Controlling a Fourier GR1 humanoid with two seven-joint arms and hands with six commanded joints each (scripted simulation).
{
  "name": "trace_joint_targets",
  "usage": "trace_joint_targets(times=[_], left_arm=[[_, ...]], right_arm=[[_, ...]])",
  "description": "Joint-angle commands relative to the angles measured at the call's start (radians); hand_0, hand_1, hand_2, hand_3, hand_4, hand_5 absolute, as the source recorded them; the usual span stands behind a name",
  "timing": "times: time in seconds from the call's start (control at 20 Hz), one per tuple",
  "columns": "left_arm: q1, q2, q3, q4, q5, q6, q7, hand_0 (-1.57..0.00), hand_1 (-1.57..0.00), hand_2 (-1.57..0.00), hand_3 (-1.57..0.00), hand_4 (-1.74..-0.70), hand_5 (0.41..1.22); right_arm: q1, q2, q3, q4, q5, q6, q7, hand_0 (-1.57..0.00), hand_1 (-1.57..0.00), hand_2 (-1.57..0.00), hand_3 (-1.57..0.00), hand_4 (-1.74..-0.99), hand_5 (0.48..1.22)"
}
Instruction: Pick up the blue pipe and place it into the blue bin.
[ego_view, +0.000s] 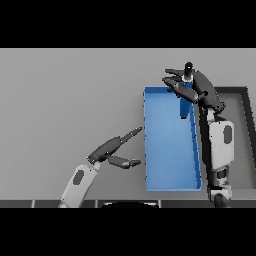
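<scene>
Blue pipe (185, 100) hung upright in the right robot hand (186, 82), whose fingers curled round its upper end, above the far right corner of the blue bin (170, 186). Its lower end pointed down into the bin near the right wall; whether it touched the bin floor could not be told. The bin sat on the grey surface (65, 100), with a dark grey tray (247, 130) just beside it on the right. The left robot hand (114, 150) rested over the surface left of the bin, fingers straight and spread, holding nothing.
</scene>
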Motion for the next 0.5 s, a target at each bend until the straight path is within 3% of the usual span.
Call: trace_joint_targets(times=[0.0, 0.25, 0.4, 0.45], left_arm=[[0.006, 0.007, 0.001, 0.003, -0.003, 0.0, -0.025, 0.0, 0.0, 0.0, 0.0, -0.93, 0.462], [0.0, 0.014, 0.013, -0.017, -0.002, 0.011, -0.018, 0.0, 0.0, 0.0, 0.0, -0.93, 0.467], [0.009, 0.01, -0.006, -0.012, -0.022, 0.016, -0.031, 0.0, 0.0, 0.0, 0.0, -0.92, 0.476], [0.004, 0.01, 0.001, -0.013, -0.017, 0.017, -0.033, 0.0, 0.0, 0.0, 0.0, -0.92, 0.478]], right_arm=[[0.035, -0.008, 0.014, -0.002, 0.01, -0.019, 0.0, -1.57, -1.57, -1.57, -1.57, -1.5, 1.221], [0.137, -0.063, 0.106, 0.074, 0.036, -0.148, 0.0, -1.57, -1.57, -1.57, -1.57, -1.499, 1.221], [0.177, -0.14, 0.211, 0.128, -0.066, -0.224, 0.0, -1.57, -1.57, -1.57, -1.57, -1.497, 1.221], [0.183, -0.17, 0.257, 0.138, -0.096, -0.256, 0.0, -1.57, -1.57, -1.57, -1.26, -1.546, 1.221]])
